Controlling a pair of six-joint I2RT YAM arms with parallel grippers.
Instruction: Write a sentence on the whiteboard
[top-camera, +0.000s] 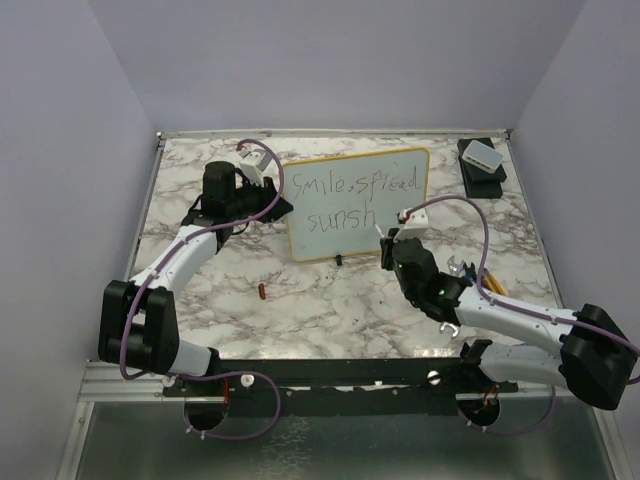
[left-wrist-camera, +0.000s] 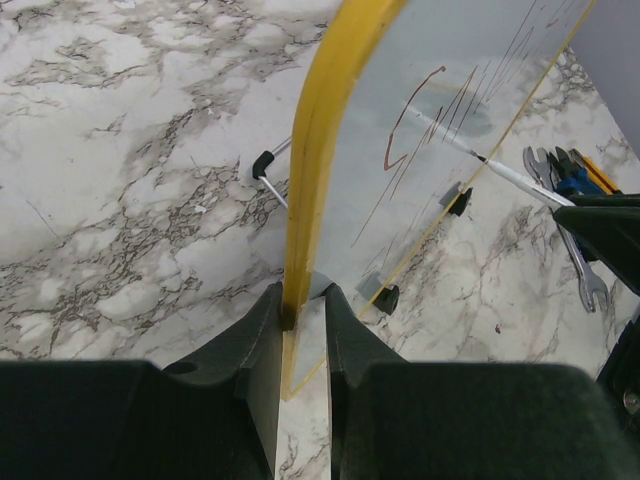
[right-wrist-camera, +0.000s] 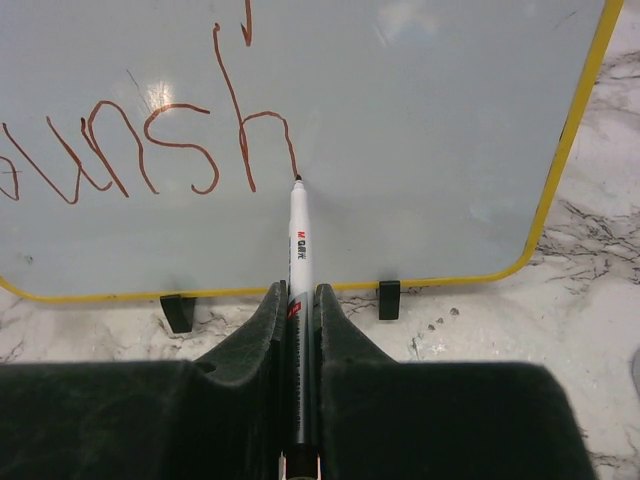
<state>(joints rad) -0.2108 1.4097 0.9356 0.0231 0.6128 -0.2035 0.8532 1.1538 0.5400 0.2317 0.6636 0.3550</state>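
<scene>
The whiteboard (top-camera: 400, 205) stands upright on small black feet at the table's middle back. Its sentence (top-camera: 352, 186) reads "smile, spread" on the top line and "sunsh" (top-camera: 340, 218) below. My left gripper (top-camera: 272, 196) is shut on the board's yellow left rim (left-wrist-camera: 318, 130), one finger on each face (left-wrist-camera: 303, 300). My right gripper (right-wrist-camera: 300, 295) is shut on a white marker (right-wrist-camera: 299, 230). The marker's tip touches the board face (right-wrist-camera: 430, 120) at the foot of the last "h" (right-wrist-camera: 255, 130). In the top view the right gripper (top-camera: 390, 240) sits at the board's lower right.
A small red marker cap (top-camera: 262, 292) lies on the marble table in front of the board. A white box on a black base (top-camera: 482, 160) sits at the back right. Wrenches and other hand tools (left-wrist-camera: 580, 250) lie right of the board, near the right arm (top-camera: 470, 272).
</scene>
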